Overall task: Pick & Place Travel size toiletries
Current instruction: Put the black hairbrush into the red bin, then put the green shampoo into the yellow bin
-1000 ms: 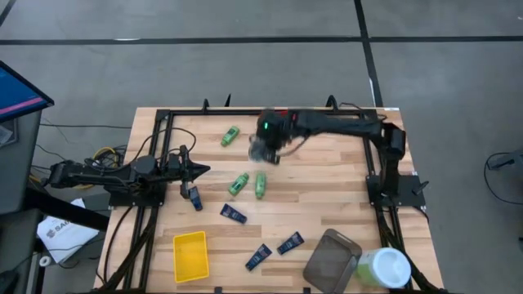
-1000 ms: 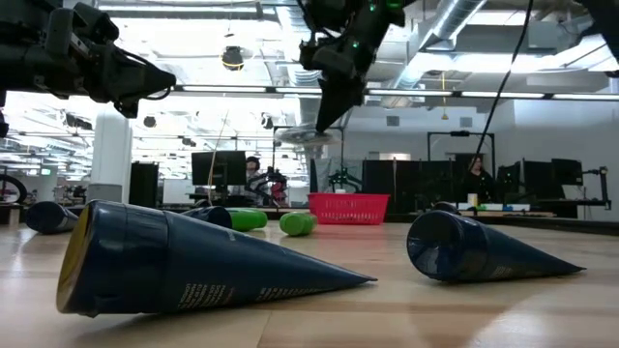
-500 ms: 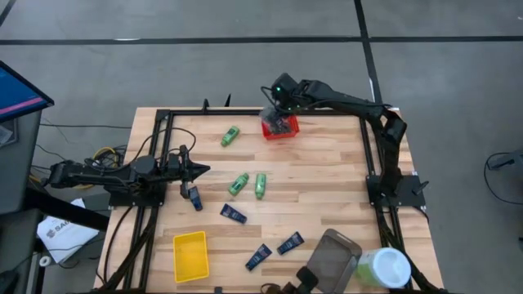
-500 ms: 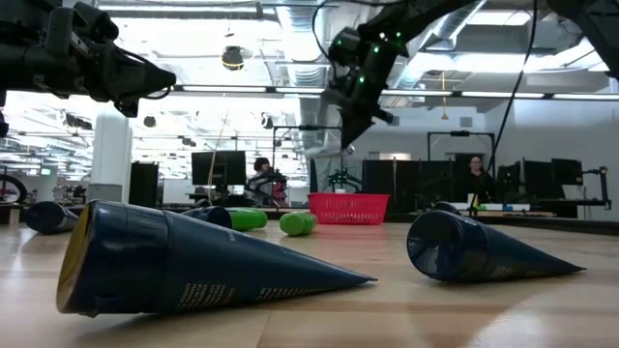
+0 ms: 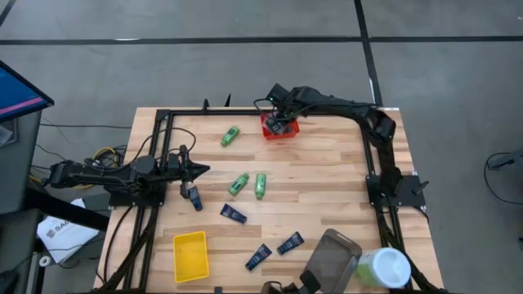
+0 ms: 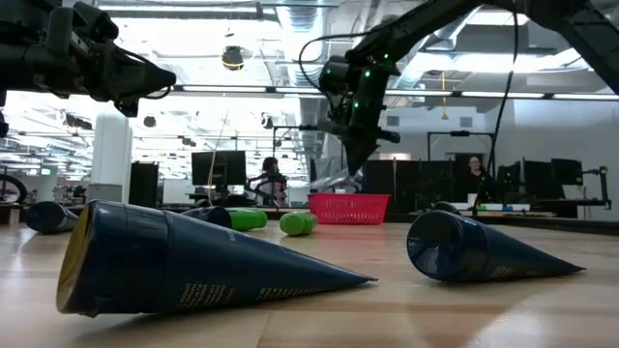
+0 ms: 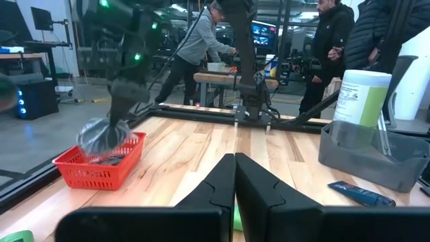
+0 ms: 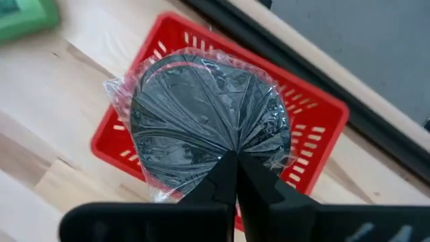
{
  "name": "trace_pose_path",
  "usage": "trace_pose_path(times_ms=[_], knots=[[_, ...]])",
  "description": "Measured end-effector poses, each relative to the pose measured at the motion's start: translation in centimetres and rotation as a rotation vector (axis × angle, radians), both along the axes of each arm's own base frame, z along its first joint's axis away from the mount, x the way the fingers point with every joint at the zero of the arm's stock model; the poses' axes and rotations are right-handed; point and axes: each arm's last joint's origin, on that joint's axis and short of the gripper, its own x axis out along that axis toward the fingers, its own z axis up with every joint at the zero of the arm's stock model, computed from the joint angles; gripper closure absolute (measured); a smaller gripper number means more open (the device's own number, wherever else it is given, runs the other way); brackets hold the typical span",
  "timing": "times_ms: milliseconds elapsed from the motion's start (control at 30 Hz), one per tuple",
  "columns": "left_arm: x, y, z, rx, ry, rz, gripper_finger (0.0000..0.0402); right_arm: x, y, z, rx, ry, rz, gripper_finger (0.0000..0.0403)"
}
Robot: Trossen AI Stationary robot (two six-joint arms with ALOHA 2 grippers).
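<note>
Landmark: red basket (image 5: pixel 279 128) at the far edge of the table (image 5: pixel 327 188).

My right claw (image 8: pixel 232 176) hangs directly over the basket, fingers pinched narrow on the clear wrap of a dark grey puck (image 8: pixel 209 119). The puck hangs flat above the basket opening, its wrapper spreading past the rim on one side. In the left wrist view the puck (image 7: pixel 101 135) sits just above the basket's rim (image 7: pixel 101 165); whether it touches what lies inside, I cannot tell.

My left claw (image 7: pixel 234 176) waits well away from the basket at the table's left side, fingers closed together on nothing.

Three green bottles lie on the wood: one (image 5: pixel 230 135) just left of the basket, two (image 5: pixel 239 184) (image 5: pixel 261 185) nearer the table's middle. Dark blue tubes (image 5: pixel 233 214) (image 5: pixel 289 243) (image 5: pixel 258 257) lie farther still from the basket, toward the near edge; one more (image 5: pixel 195 198) sits by my left claw
</note>
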Motion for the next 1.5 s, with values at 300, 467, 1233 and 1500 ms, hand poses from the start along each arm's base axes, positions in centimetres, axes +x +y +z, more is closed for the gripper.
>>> trace_pose_path(times_ms=[300, 467, 1233, 1500], knots=[[0.0, 0.0, 0.1, 0.0, -0.006, 0.0, 0.0399, 0.4, 0.0, -1.8, 0.031, 0.047, -0.011, 0.0369], [0.0, 0.0, 0.2, 0.0, -0.025, 0.0, 0.0394, 0.3, -0.1, -1.5, 0.024, 0.041, -0.002, 0.0294], [4.1, 0.0, 5.6, -0.182, 0.184, 0.011, 0.0243, -12.4, 9.5, 23.6, -0.141, -0.489, 0.48, 0.0221], [10.0, 0.1, 6.6, -0.366, 0.474, 0.104, 0.0252, -22.2, 15.1, 28.6, -0.302, -0.637, 0.553, 0.024]])
